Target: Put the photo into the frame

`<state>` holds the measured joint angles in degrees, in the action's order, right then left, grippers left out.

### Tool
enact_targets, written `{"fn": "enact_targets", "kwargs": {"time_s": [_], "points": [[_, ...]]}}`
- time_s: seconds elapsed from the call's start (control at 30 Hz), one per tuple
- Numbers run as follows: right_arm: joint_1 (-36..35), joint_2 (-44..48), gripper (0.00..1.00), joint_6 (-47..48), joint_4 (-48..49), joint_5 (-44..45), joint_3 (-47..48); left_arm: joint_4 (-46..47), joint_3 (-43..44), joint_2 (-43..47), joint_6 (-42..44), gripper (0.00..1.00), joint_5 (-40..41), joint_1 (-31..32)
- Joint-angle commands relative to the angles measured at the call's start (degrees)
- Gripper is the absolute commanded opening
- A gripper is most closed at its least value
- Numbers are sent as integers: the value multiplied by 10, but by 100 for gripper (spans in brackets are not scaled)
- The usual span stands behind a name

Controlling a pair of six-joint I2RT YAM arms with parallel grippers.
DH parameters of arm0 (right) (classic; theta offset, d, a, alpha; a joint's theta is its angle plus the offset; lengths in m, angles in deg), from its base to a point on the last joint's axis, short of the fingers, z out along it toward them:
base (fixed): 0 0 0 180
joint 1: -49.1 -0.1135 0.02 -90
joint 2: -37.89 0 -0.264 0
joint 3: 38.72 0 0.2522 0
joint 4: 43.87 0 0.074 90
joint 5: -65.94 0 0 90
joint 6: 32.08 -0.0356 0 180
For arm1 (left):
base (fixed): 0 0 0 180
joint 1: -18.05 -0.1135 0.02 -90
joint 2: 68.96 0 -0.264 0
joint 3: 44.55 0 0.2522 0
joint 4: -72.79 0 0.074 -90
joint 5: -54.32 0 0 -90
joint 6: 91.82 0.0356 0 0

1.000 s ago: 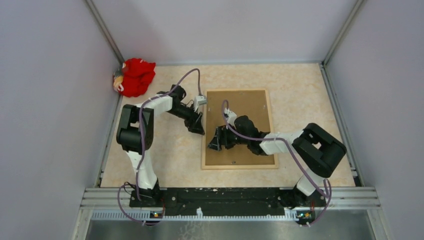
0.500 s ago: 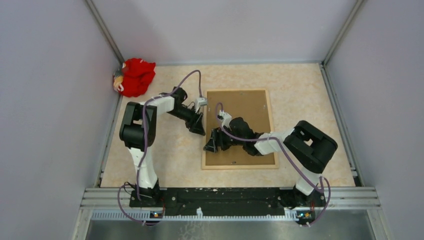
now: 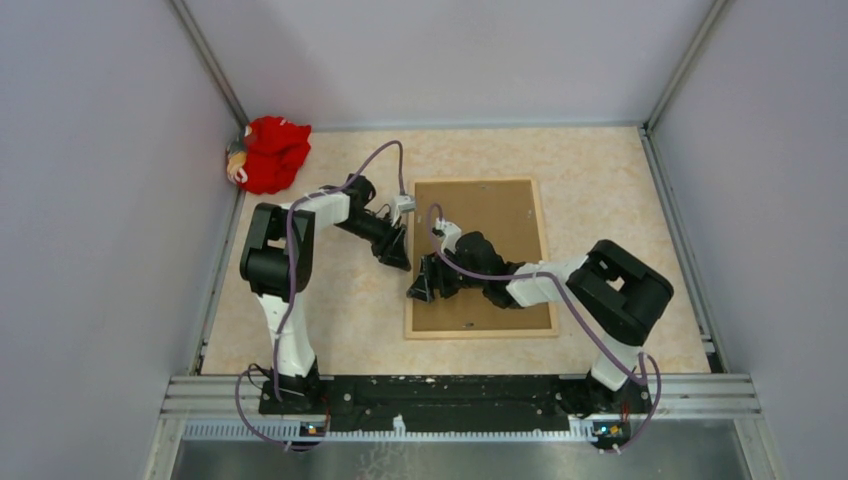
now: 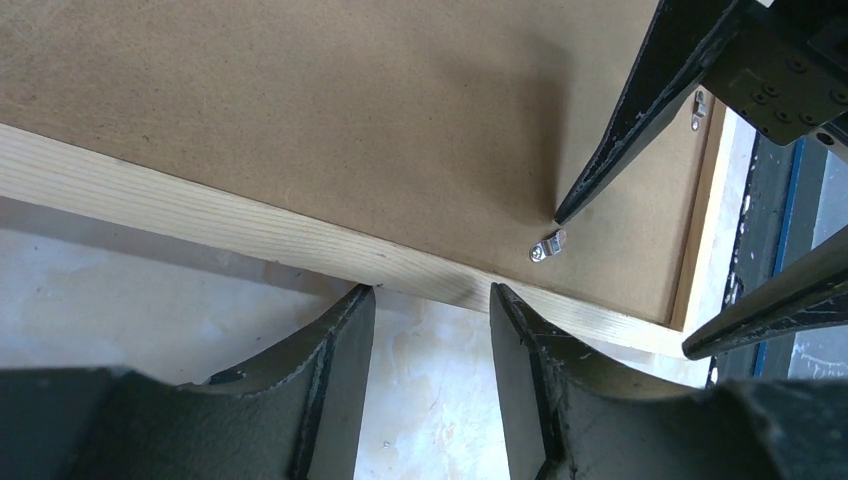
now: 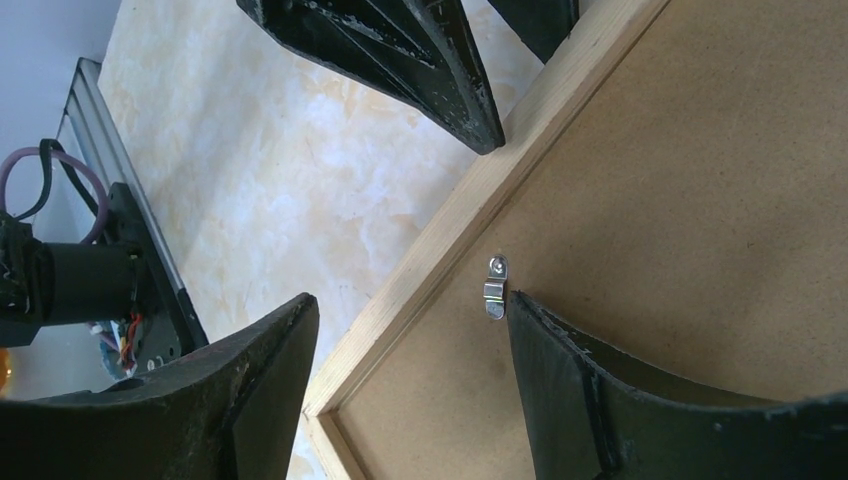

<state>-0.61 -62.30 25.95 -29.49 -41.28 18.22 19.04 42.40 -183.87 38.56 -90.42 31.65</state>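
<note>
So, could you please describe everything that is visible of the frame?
The frame is a thin rectangle of light wood, lying flat on the table with its back up. A brown backing board fills it, with small metal clips at its edges. The left claw, open, is at its left rail. The right claw, open, straddles that rail beside one clip. Contact cannot be judged.

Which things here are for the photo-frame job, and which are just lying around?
For the job: frame, brown backing board, metal clip, left gripper, right gripper. The photo is not in view.

Just lying about: red bundle in the far left corner.
</note>
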Motion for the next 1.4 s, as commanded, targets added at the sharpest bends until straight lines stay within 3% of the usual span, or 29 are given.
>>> {"fn": "enact_targets", "kwargs": {"time_s": [0.0,0.9,1.17,1.37], "points": [[-4,-12,68,1,18,-10,13,-7,1,-8,3,53,6,7],[-14,-37,64,-18,33,-24,22,-23,11,-6,5,52,32,7],[2,53,65,-1,-16,-20,15,-28,9,-1,12,51,38,7],[23,32,66,1,-11,-24,13,-26,10,-5,9,50,38,7]]}}
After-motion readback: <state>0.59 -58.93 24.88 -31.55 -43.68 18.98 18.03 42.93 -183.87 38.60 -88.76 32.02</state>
